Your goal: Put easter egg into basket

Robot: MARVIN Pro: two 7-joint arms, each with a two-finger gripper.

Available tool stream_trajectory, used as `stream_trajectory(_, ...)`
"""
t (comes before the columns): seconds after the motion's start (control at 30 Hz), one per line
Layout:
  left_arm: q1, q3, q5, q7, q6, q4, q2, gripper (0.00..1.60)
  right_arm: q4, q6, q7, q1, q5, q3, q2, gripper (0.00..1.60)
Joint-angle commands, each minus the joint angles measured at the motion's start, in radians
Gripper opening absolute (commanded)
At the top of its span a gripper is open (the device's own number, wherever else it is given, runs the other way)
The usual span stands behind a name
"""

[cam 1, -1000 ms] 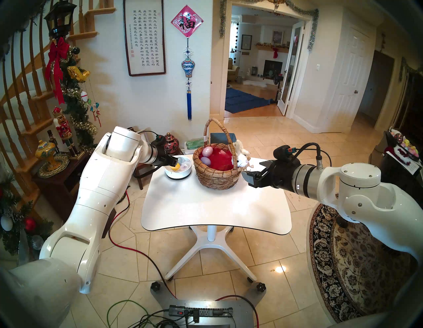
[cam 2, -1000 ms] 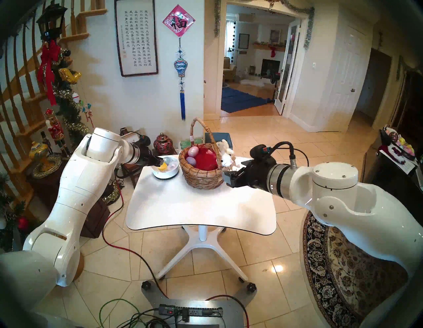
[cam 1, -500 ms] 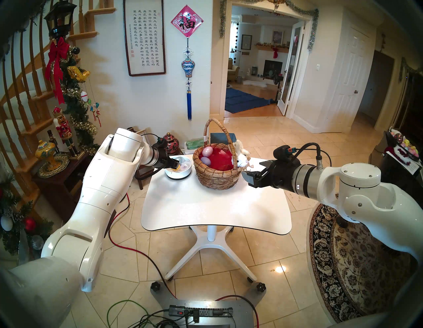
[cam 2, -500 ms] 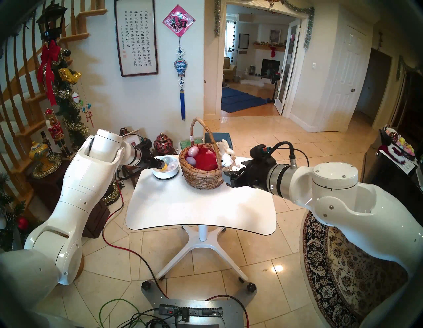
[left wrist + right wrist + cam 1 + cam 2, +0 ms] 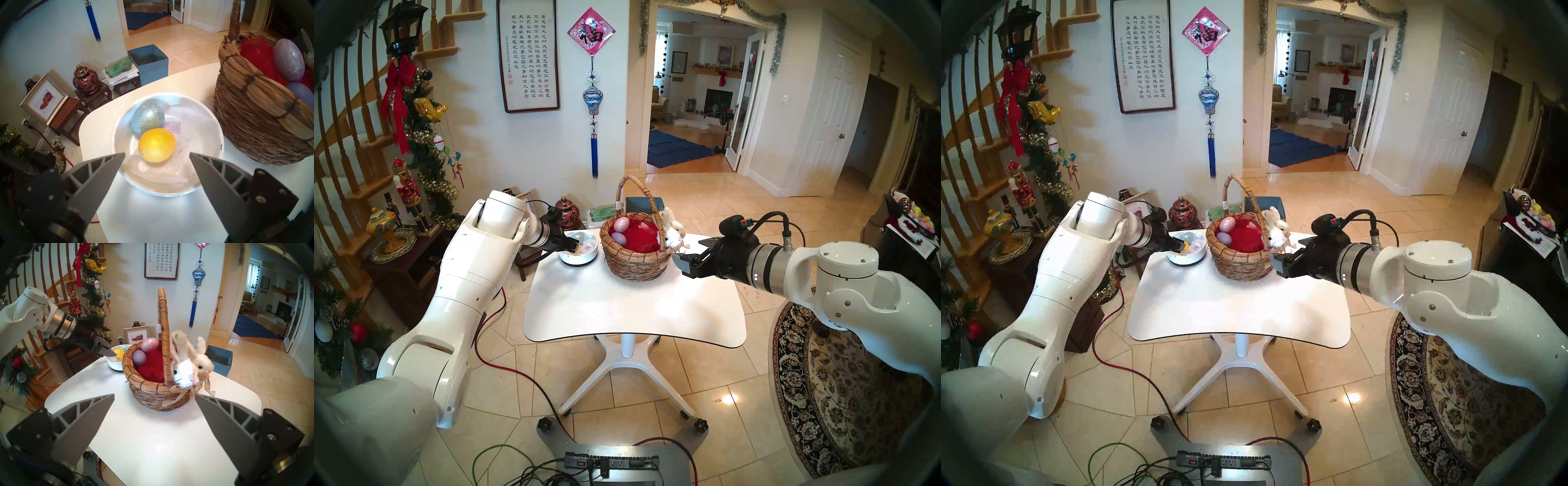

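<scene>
Left pincer (image 5: 157, 153) open, straddling yellow egg (image 5: 156, 145) above bowl rim (image 5: 220, 135).

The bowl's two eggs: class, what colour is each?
One egg is plain yellow, the other glittery silver-blue; the left wrist view shows them best.

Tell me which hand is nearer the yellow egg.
Left. The left hand hangs open just short of the yellow egg in the bowl; the right hand sits open just right of the basket.

A white pedestal table (image 5: 633, 305) carries a wicker basket (image 5: 634, 263) at twelve o'clock and a white bowl (image 5: 580, 258) at ten o'clock.
</scene>
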Motion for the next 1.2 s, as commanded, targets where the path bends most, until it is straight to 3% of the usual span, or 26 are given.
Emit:
stream_trajectory(0.0,-0.039,0.000,0.006,-0.003,-0.002,0.001,-0.011,1.40,-0.001,-0.003,0.000,0.010,-0.002,0.008,-0.001,1.60)
stream_trajectory(0.67,-0.078,-0.002,0.039,-0.028,-0.002,0.078,-0.040,1.37,-0.001,-0.003,0.000,0.010,-0.002,0.008,-0.001,1.60)
stream_trajectory(0.93,-0.085,-0.005,0.044,-0.035,-0.002,0.101,-0.052,1.44,-0.001,-0.003,0.000,0.010,-0.002,0.008,-0.001,1.60)
stream_trajectory(1.17,-0.081,-0.008,0.051,-0.024,-0.006,0.110,-0.060,1.39,-0.001,-0.003,0.000,0.010,-0.002,0.008,-0.001,1.60)
